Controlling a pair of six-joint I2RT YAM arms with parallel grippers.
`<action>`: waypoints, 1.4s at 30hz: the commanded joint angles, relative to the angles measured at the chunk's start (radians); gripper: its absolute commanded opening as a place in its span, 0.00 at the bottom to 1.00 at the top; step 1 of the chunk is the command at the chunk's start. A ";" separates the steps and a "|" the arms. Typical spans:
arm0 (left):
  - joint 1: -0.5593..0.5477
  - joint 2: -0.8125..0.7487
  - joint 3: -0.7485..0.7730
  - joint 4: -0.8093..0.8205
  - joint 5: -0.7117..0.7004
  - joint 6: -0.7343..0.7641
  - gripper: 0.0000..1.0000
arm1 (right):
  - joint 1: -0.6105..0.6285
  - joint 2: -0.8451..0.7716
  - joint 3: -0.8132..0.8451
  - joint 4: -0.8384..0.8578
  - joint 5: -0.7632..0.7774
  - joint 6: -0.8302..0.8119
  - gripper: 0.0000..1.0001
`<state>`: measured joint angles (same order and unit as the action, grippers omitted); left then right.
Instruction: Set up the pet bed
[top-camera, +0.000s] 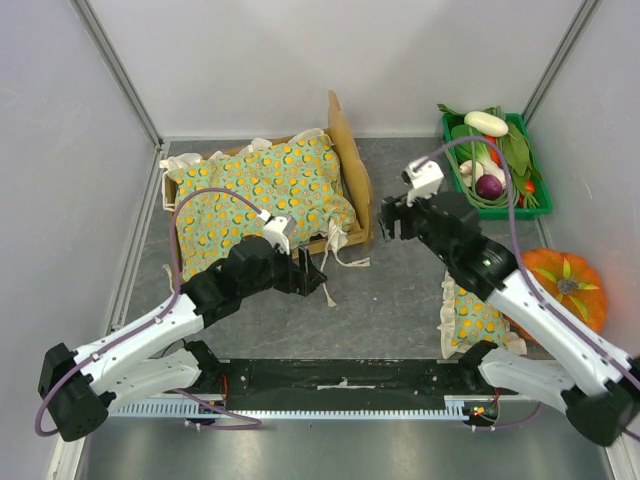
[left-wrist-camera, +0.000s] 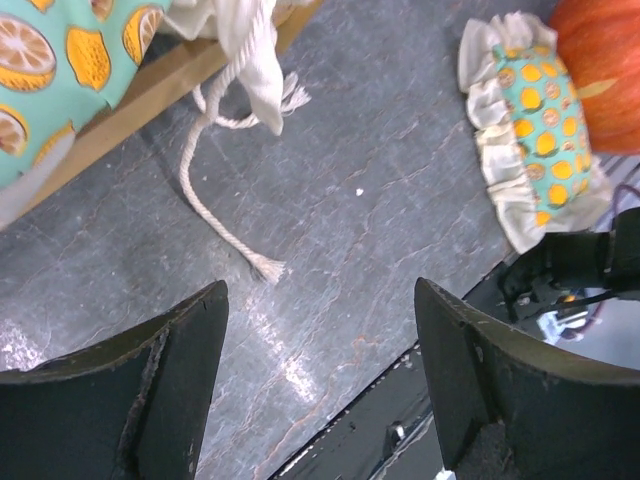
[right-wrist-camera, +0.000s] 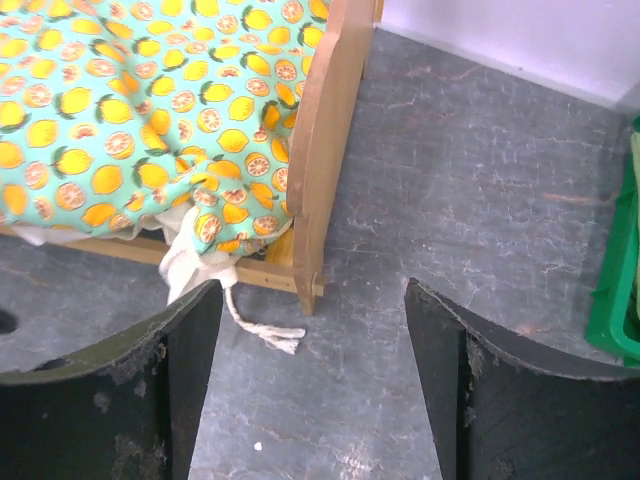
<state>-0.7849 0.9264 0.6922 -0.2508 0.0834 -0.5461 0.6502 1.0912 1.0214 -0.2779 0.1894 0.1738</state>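
Observation:
The light-wood pet bed stands at the back left of centre, its tall headboard on the right end. A green orange-dotted ruffled blanket covers it and white cords hang off its near corner. The matching small pillow lies on the table at the right, beside the right arm. My left gripper is open and empty just in front of the bed's near right corner. My right gripper is open and empty just right of the headboard. The left wrist view shows the bed's wooden rail and the pillow.
A green basket of toy vegetables stands at the back right. An orange pumpkin sits at the right edge next to the pillow. A white cord trails on the grey table, and its frayed end also shows in the right wrist view. White walls enclose the table.

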 joint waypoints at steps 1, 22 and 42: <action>-0.094 0.020 -0.049 0.038 -0.198 -0.037 0.80 | -0.003 -0.146 -0.154 -0.026 -0.103 -0.004 0.78; -0.231 0.170 -0.088 0.104 -0.418 -0.226 0.79 | 0.008 0.397 -0.428 0.612 -0.078 0.290 0.72; -0.229 0.189 -0.092 0.114 -0.402 -0.210 0.79 | 0.023 0.405 -0.569 0.686 -0.122 0.322 0.02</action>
<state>-1.0084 1.1118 0.5823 -0.1833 -0.2977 -0.7380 0.6579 1.5681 0.5014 0.4660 0.0994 0.4721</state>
